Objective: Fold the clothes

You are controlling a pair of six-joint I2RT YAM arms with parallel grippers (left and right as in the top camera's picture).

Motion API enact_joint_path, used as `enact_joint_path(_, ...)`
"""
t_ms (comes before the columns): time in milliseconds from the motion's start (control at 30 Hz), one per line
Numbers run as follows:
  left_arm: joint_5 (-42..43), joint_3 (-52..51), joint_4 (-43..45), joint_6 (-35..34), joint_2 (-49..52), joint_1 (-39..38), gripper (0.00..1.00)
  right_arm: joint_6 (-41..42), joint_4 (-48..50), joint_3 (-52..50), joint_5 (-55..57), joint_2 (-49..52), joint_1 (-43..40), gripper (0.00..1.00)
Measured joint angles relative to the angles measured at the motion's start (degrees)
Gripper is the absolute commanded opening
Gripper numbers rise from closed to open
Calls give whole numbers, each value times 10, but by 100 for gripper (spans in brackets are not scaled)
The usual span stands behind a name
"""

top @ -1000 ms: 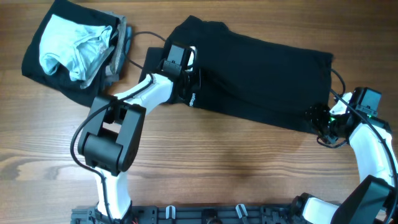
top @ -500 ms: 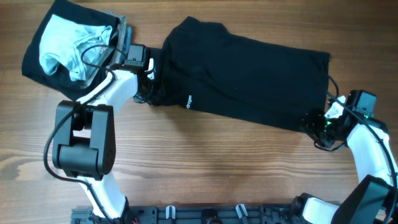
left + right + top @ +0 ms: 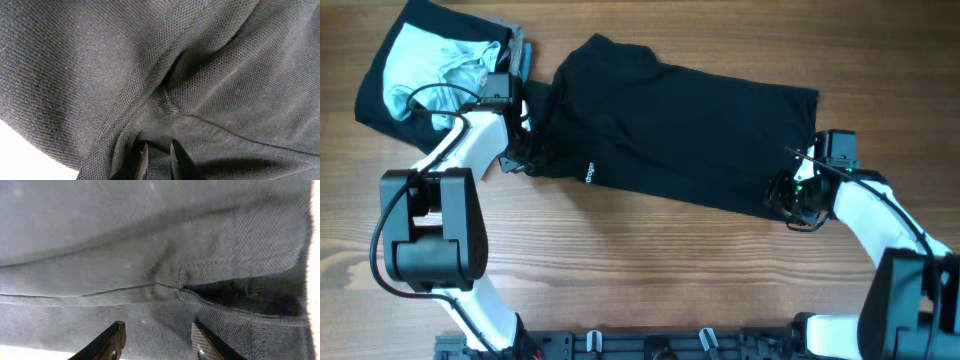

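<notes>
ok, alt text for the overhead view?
A large black garment lies spread across a wooden table, left gripper at its left end, right gripper at its right. Pale blue, grey and black clothes are piled at top left.

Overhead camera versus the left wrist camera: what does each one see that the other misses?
Only overhead: the whole black garment on the wooden table, its white logo, the heap of other clothes, and the right gripper. Only the left wrist: the fabric's mesh weave, a seam, and the left gripper with fingers nearly together in bunched cloth. Both show the black garment and that gripper.
</notes>
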Motion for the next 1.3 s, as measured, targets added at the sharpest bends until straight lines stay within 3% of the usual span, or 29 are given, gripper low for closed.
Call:
enact_joint_path(167,0,-1,0,0,0,0,18,25,172,-3,-13,23,0,56)
enact_joint_path(333,0,-1,0,0,-1,0,21,3,217,22,-16,19,-23,59)
enact_joint_path(400,0,-1,2,0,-1,0,29,-13,205,23,-19,-4,-28,59)
enact_joint_path(467,0,-1,3,0,-2,0,24,-22,164,27,-60,-14,-28,58)
enact_joint_path(567,7,-1,-3,10,-3,0,16,-71,64,31,-129,-15,-17,36)
enact_joint_path(600,22,-1,-14,16,-4,1,10,-92,48,31,-135,-15,-9,18)
enact_joint_path(700,131,4,-31,68,-53,0,4,-64,-43,31,-73,-14,9,4)
enact_joint_path(833,180,26,-12,141,-121,-54,4,16,-46,22,13,23,9,4)
enact_joint_path(1000,174,26,37,198,-33,-176,8,107,-79,26,50,42,11,4)
enact_joint_path(1133,165,25,105,202,10,-206,9,120,-103,28,57,42,6,4)
enact_joint_path(1300,145,22,306,136,82,-216,20,119,-104,28,57,41,4,4)
